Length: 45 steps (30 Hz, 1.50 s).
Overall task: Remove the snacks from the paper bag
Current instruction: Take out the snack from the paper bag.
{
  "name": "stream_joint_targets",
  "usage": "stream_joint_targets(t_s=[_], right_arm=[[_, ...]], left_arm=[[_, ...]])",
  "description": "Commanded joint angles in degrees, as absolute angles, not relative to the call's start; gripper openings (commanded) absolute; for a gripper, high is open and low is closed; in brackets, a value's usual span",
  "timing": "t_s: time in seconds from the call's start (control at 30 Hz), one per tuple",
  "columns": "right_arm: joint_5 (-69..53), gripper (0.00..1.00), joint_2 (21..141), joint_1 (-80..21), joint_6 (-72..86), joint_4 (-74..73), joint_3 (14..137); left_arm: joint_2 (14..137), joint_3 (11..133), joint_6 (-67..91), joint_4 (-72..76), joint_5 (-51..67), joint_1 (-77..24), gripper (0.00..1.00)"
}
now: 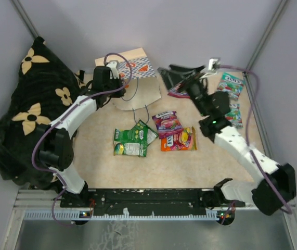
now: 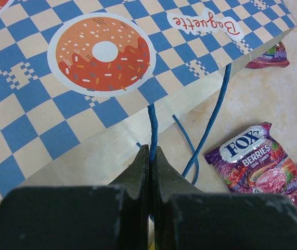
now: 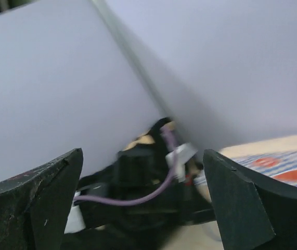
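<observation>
The checkered paper bag (image 1: 136, 66) lies on its side at the back middle of the table, its mouth toward the snacks. My left gripper (image 2: 151, 155) is shut on one of the bag's thin blue cord handles (image 2: 152, 122); in the top view the left gripper (image 1: 118, 79) sits at the bag's left edge. Loose on the table are a green snack (image 1: 132, 140), a purple snack (image 1: 166, 121) and an orange snack (image 1: 178, 139). My right gripper (image 1: 168, 77) hangs open and empty to the right of the bag, over another purple snack (image 1: 178, 92). The bag's inside is hidden.
Two teal snacks (image 1: 230, 83) lie at the far right by the wall. A black cloth with cream flowers (image 1: 28, 104) fills the left side. In the right wrist view my open right gripper (image 3: 143, 161) faces the left arm and the grey walls.
</observation>
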State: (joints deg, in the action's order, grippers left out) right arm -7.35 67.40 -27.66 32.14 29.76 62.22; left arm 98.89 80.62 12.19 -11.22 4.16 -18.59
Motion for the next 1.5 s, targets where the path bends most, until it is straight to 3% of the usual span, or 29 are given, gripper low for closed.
stream_joint_targets(t_s=[0.0, 0.13, 0.3, 0.47, 0.67, 0.93, 1.07, 1.17, 1.4, 1.47], right_arm=[[-2.15, 0.99, 83.49, -35.69, 71.38, 65.52, 42.53], [7.28, 0.96, 99.42, -39.24, 82.33, 87.27, 41.51], [10.1, 0.88, 116.12, -39.68, 93.02, 95.15, 49.78], [11.23, 0.85, 124.38, -39.14, 98.77, 84.73, 56.54], [11.51, 0.85, 128.81, -38.72, 109.42, 56.93, 67.96], [10.24, 0.83, 138.28, -37.26, 119.76, 50.54, 81.71], [9.9, 0.83, 140.29, -36.79, 118.94, 53.38, 83.11], [2.25, 0.78, 139.5, -35.54, 114.31, 61.12, 82.32], [-4.19, 0.8, 116.25, -34.71, 102.87, 66.05, 52.98], [-2.9, 0.75, 109.24, -34.55, 100.84, 60.97, 45.98]], left_arm=[[98.77, 81.35, 12.87, -12.43, 5.85, -17.89, 0.0], [98.12, 81.48, 13.63, -12.92, 6.56, -17.84, 0.0], [97.32, 82.54, 14.73, -13.78, 8.35, -17.84, 0.0], [97.23, 83.28, 15.23, -14.75, 9.47, -17.82, 0.0], [96.93, 82.77, 15.51, -15.04, 10.2, -17.84, 0.0], [96.34, 85.05, 15.38, -16.96, 8.23, -17.62, 0.0], [97.09, 86.3, 15.94, -17.04, 9.3, -17.58, 0.0], [97.53, 86.33, 15.89, -17.01, 9.13, -17.53, 0.0], [98.43, 86.09, 15.29, -17.33, 7.68, -16.71, 0.0], [98.43, 86.33, 15.58, -17.27, 7.15, -16.53, 0.0]])
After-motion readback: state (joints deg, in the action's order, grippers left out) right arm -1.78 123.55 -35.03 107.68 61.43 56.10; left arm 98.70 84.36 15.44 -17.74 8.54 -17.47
